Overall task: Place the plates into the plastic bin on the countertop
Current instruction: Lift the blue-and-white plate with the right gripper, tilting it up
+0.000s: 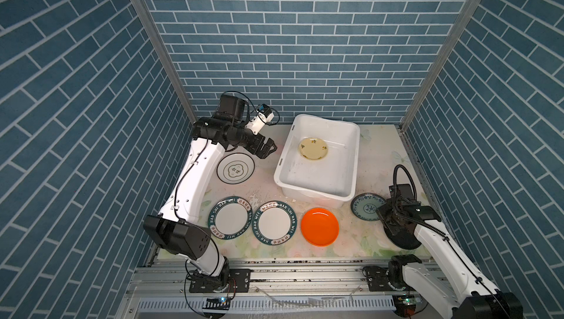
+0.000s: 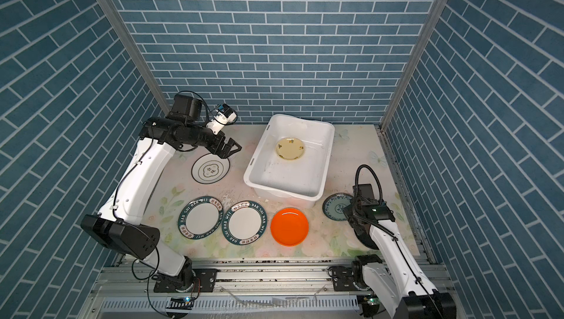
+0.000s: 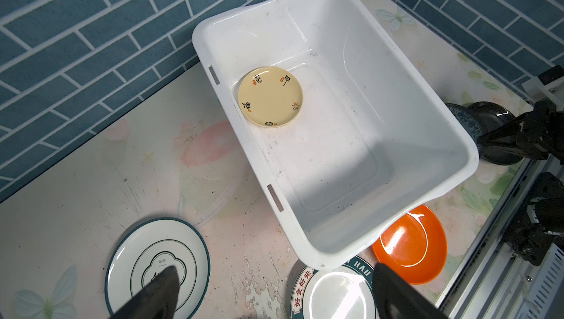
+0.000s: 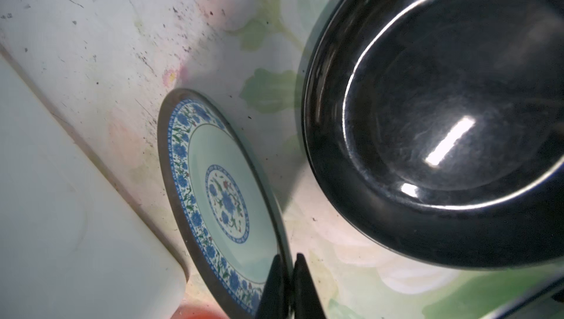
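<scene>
The countertop (image 1: pixel 378 161) lies flat and smooth-looking under my right gripper (image 4: pixel 287 287), so a plate resting on it offers only its edge to bite. The plastic bin (image 1: pixel 335 174) stands just ahead of that gripper's tips. If I carry the load across too low, I judge the plate's far edge strikes the bin's wall and either twists out of the grip or shoves the bin.

The black plate (image 4: pixel 442 103) lies just beside the gripper on its outer side, where a sideways drift in the lift could clip it. The blue-green plate (image 4: pixel 219 186) is tilted up off the countertop between the bin and the black plate. As far as the wrist view shows, my right jaws are drawn together on its near rim. That is a thin hold with the weight hanging beyond the tips, so it may droop or slip.

The cream-yellow plate (image 1: pixel 313 148) already lies in the bin, and a drop onto it could chip both. My left gripper (image 1: pixel 270 150) stands spread wide and empty, across the bin from the right gripper.
</scene>
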Action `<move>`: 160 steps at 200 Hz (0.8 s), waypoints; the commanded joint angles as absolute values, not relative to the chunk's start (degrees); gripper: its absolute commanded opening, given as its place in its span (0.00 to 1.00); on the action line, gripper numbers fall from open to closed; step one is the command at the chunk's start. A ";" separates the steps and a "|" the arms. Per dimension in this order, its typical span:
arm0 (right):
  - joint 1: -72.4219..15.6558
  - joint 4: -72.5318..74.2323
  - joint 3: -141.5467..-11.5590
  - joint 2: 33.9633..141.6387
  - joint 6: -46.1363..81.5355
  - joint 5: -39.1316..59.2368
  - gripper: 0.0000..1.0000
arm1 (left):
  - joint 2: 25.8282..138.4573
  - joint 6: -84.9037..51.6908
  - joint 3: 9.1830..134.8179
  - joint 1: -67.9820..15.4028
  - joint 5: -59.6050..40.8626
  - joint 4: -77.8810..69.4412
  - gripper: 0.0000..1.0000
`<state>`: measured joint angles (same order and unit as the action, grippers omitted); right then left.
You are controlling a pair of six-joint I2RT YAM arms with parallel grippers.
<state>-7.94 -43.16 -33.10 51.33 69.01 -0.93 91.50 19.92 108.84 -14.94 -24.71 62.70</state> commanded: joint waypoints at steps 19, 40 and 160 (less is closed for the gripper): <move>-6.42 -46.31 -38.13 52.28 64.50 -3.96 0.00 | 90.70 19.60 109.61 -15.29 -25.06 62.84 1.00; -5.74 -46.56 -39.42 52.41 63.43 -4.14 0.00 | 90.79 19.60 109.85 -15.29 -25.05 62.85 1.00; -1.98 -49.98 -45.14 52.20 58.64 -5.53 0.00 | 91.97 18.99 111.10 -15.29 -24.93 62.76 1.00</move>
<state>-2.63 -47.88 -42.65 52.60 60.82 -3.60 91.53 19.66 109.58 -14.94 -24.69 62.65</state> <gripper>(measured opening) 0.073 0.994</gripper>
